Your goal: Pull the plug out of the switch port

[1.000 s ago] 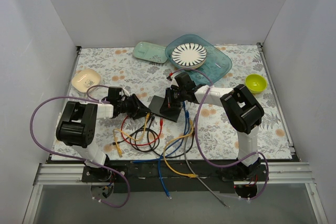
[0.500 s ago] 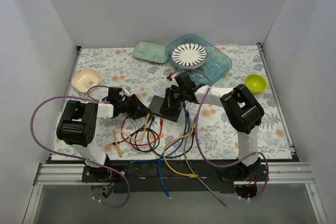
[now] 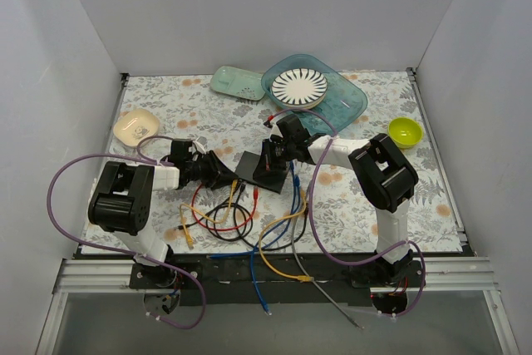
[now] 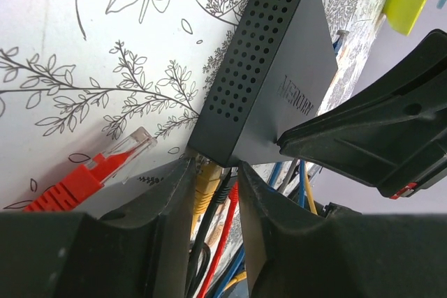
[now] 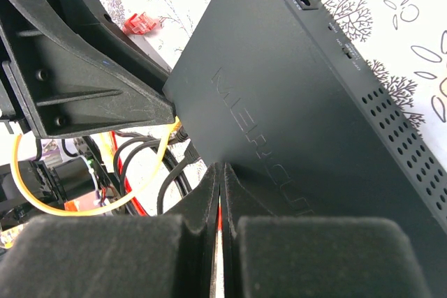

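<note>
The switch (image 3: 258, 169), a flat black box, lies mid-table; its perforated side shows in the left wrist view (image 4: 279, 68). My left gripper (image 3: 228, 175) is at its socket edge. Its jaws (image 4: 213, 172) stand narrowly apart around a yellow plug (image 4: 207, 183) and a black plug (image 4: 224, 188) that run into the switch. The yellow plug lies against one finger. My right gripper (image 3: 268, 159) is shut, its tips (image 5: 221, 169) resting on the switch's top face (image 5: 293, 102). Whether they press on it I cannot tell.
A loose red plug (image 4: 91, 172) lies beside the left fingers. Tangled cables (image 3: 241, 222) spread toward the near edge. At the back are a teal tray (image 3: 351, 102) holding a striped plate (image 3: 300, 86), a green dish (image 3: 237, 82), a beige bowl (image 3: 135, 125) and a yellow-green bowl (image 3: 405, 131).
The left jaws have narrowed around the plugs at the switch's edge. Both arms and the switch stay where they were.
</note>
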Controlling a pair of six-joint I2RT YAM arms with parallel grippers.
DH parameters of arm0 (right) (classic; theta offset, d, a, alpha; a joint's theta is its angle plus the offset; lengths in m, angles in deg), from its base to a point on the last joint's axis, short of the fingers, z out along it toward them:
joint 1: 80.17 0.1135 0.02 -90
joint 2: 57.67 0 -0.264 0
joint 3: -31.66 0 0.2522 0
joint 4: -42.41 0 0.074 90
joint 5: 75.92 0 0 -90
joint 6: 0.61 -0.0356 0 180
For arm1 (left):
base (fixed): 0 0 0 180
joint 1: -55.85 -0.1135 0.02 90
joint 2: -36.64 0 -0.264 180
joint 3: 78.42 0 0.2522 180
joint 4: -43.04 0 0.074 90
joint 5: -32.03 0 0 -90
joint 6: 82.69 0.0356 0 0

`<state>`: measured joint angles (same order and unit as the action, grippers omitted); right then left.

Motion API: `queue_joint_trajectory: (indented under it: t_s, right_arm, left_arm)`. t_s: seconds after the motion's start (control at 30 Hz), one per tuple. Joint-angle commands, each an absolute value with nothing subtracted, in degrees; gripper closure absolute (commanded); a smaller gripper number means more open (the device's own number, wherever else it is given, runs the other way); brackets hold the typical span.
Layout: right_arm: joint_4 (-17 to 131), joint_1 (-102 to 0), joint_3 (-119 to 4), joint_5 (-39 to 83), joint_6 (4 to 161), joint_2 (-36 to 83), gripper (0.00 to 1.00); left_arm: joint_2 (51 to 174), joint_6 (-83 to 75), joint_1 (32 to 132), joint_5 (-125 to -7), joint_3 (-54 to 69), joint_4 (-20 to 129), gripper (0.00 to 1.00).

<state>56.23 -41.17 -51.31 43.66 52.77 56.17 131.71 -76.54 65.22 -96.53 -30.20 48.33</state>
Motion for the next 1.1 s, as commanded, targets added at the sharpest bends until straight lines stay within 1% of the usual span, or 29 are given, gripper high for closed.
queue_joint_trajectory:
  t_s: [0.0, 0.07, 0.23, 0.3, 0.33, 0.43, 0.53, 0.77, 0.93, 1.0, 1.07]
  right_arm:
    - [58.81, -41.15, -50.04, 41.76, 54.76, 57.73, 0.99]
    - [58.81, -41.15, -50.04, 41.85, 54.76, 57.82, 0.99]
    - [58.98, -41.15, -50.3, 41.85, 54.85, 57.99, 0.99]
    - [59.07, -41.24, -50.48, 41.94, 54.94, 57.99, 0.99]
    - [59.07, -41.15, -50.48, 41.85, 54.94, 58.0, 0.99]
    - [58.81, -41.15, -50.3, 42.02, 54.94, 58.08, 0.99]
    - [58.63, -41.15, -50.3, 42.2, 54.77, 58.35, 0.99]
    - [58.99, -41.15, -50.66, 42.11, 54.94, 58.26, 0.99]
    - [58.63, -41.15, -50.04, 42.11, 54.85, 58.0, 0.99]
    - [58.63, -41.06, -49.95, 42.11, 54.85, 57.91, 0.99]
    - [58.72, -41.15, -49.95, 42.2, 54.85, 57.82, 0.99]
  left_arm:
    - [130.77, -74.16, 65.78, -93.39, -31.96, 54.34, 0.75]
    - [131.21, -74.16, 65.79, -93.74, -31.88, 54.34, 0.77]
    - [130.86, -73.81, 65.78, -93.74, -32.05, 54.86, 0.77]
    - [130.16, -73.81, 65.87, -94.44, -32.49, 54.95, 0.71]
    - [129.2, -73.9, 65.79, -94.27, -32.75, 55.3, 0.61]
    - [128.66, -73.64, 65.78, -93.83, -33.11, 56.0, 0.56]
    - [129.36, -73.72, 65.87, -93.92, -32.93, 56.18, 0.56]
    - [129.98, -73.2, 65.79, -92.95, -32.58, 56.44, 0.7]
    - [131.3, -74.51, 65.87, -92.16, -31.79, 56.44, 0.7]
    - [131.39, -75.22, 65.78, -92.25, -31.18, 56.44, 0.65]
    - [131.48, -76.01, 65.87, -92.16, -30.65, 56.36, 0.63]
